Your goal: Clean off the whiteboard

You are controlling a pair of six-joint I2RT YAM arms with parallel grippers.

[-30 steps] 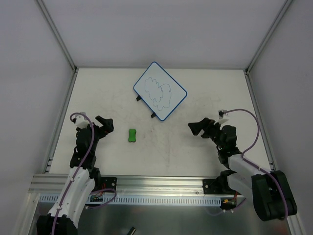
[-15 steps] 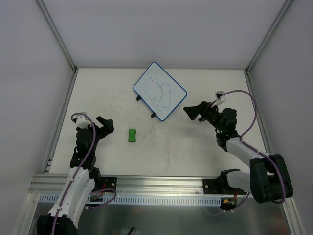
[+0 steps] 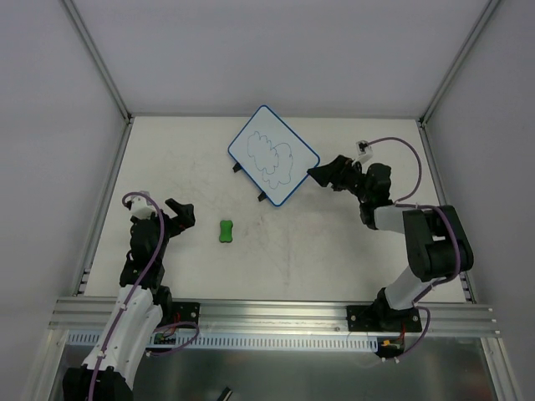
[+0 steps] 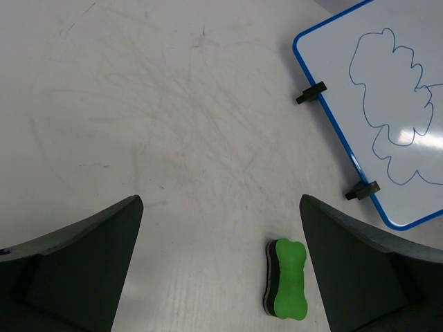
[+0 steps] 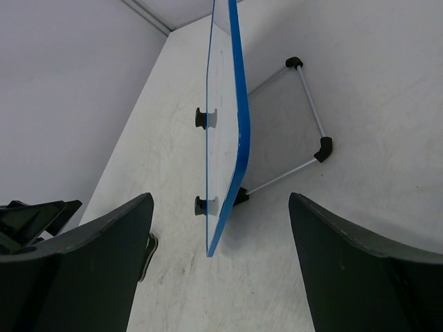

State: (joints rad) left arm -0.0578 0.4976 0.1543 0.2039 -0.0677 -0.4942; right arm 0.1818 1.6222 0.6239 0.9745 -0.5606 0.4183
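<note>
The whiteboard [image 3: 274, 155], white with a thin blue rim and a blue scribble, stands propped on two black feet at the back middle of the table. It shows in the left wrist view [image 4: 387, 104] and edge-on in the right wrist view [image 5: 225, 124]. The green eraser [image 3: 226, 231] lies left of centre, also in the left wrist view [image 4: 287, 278]. My right gripper [image 3: 321, 175] is open, right beside the board's right corner, jaws either side of its edge line. My left gripper [image 3: 180, 211] is open and empty, left of the eraser.
A wire stand with black ends [image 5: 308, 114] props the board from behind. Grey enclosure walls [image 3: 84, 92] ring the table, with a metal rail [image 3: 251, 311] along the near edge. The tabletop [image 4: 173, 117] is scuffed.
My right gripper has moved up and left from the table's right middle to the board's right corner. The left arm, eraser and board have not moved.
</note>
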